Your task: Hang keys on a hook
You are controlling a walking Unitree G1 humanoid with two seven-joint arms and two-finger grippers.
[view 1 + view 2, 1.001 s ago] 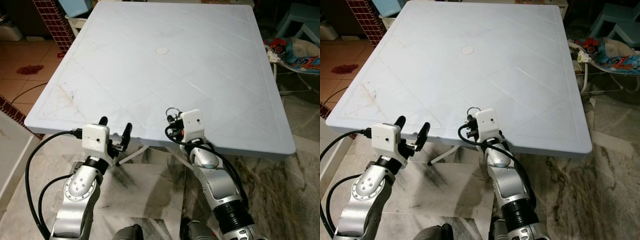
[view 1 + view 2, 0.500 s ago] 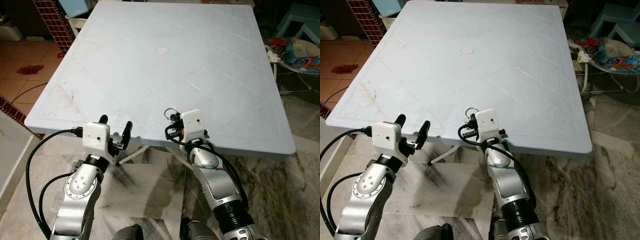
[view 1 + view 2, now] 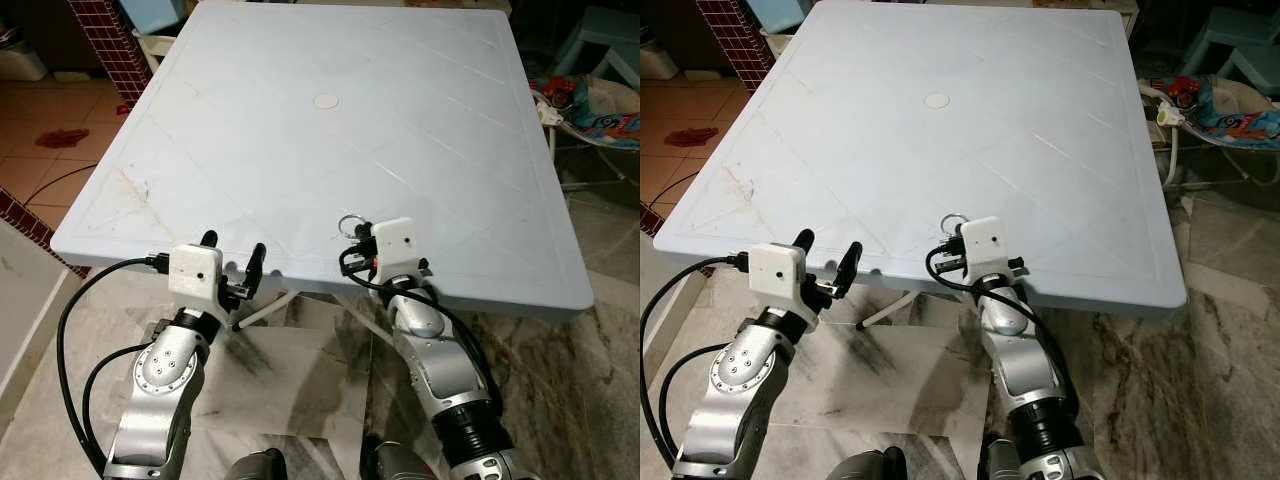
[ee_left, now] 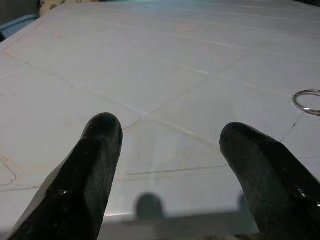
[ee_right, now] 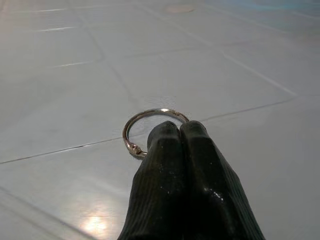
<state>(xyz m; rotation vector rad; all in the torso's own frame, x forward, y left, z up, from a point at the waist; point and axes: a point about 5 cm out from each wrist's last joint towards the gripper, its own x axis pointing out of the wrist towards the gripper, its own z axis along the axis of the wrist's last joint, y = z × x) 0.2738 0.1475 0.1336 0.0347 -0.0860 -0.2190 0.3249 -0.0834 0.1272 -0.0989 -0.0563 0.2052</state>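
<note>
The left hand (image 3: 232, 254) hangs at the desk's (image 3: 330, 150) near edge, its fingers (image 4: 95, 150) spread wide with bare desktop between and beyond them. To its right, the right hand (image 5: 177, 131) reaches just over the same edge, fingers pressed together and pinching a metal ring (image 5: 150, 122) that lies against the desktop close to the rim. Past both hands the desk runs broad and bare to a small round cap (image 3: 326, 101) near its middle. Marble floor (image 3: 560, 400) lies open at the right.
</note>
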